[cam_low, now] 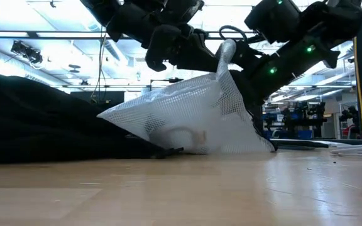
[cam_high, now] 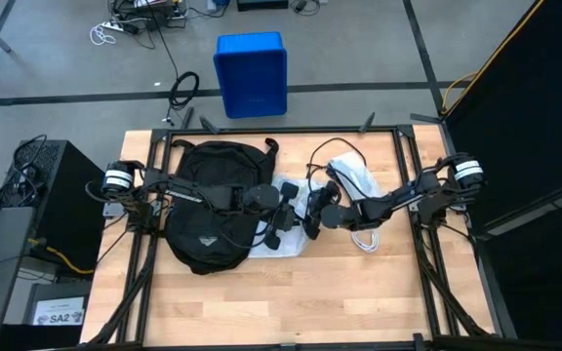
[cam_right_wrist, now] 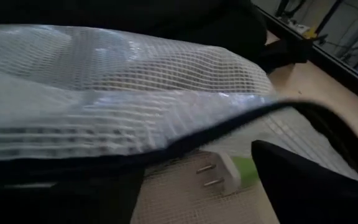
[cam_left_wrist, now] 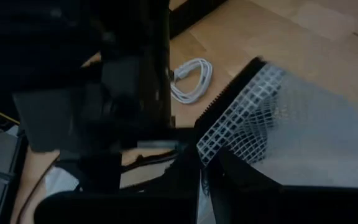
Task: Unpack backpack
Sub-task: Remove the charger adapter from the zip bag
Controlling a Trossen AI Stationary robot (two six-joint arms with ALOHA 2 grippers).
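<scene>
The black backpack (cam_high: 211, 205) lies flat on the table's left half. Beside it, at mid-table, is a white mesh pouch (cam_low: 193, 119) with a black zipper edge. Its lower side rests on the wood and one end is raised. My left gripper (cam_left_wrist: 207, 163) reaches over the backpack and is shut on the pouch. My right gripper (cam_right_wrist: 185, 186) is open right at the pouch's other side, with the black edge (cam_right_wrist: 229, 127) running across between its fingers. A white plug (cam_right_wrist: 224, 171) shows through the mesh. My left gripper pinches the pouch's corner by the black zipper edge (cam_left_wrist: 211, 142) between its two fingers, coming from the table's left and slanting down. That corner (cam_low: 226, 53) is held up, the mesh hangs slack below it, and the pouch's bottom stays on the table.
A coiled white cable (cam_high: 364, 239) lies on the wood under my right arm. A clear bag with a black cord (cam_high: 349, 174) lies at the far right. The table's near half (cam_high: 291, 302) is bare wood. A blue bin (cam_high: 252, 73) stands on the floor beyond the far edge.
</scene>
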